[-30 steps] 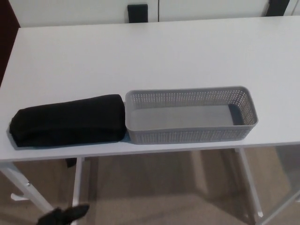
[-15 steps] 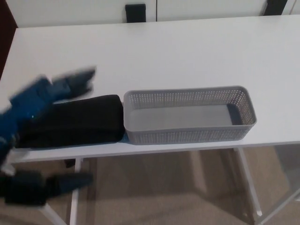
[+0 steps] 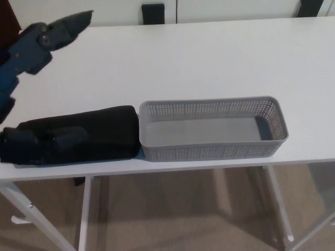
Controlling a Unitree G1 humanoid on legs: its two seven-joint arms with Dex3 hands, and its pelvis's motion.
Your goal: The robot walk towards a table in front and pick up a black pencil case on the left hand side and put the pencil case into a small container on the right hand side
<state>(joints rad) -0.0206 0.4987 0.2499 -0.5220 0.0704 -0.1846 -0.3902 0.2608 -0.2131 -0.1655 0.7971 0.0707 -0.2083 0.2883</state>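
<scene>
Left hand (image 3: 30,46) wide open and empty over black pencil case (image 3: 102,133), beside perforated grey container (image 3: 209,152).

Table: your white table (image 3: 209,57) stands on white legs (image 3: 276,204).
Floor: under it you see a beige floor (image 3: 178,214).
Far side: white panels (image 3: 235,8), two black blocks (image 3: 153,11).

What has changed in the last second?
The left hand has swung up from below the table edge and now spreads open over the left end of the case, not yet closed on it. Case and basket stayed put.
</scene>
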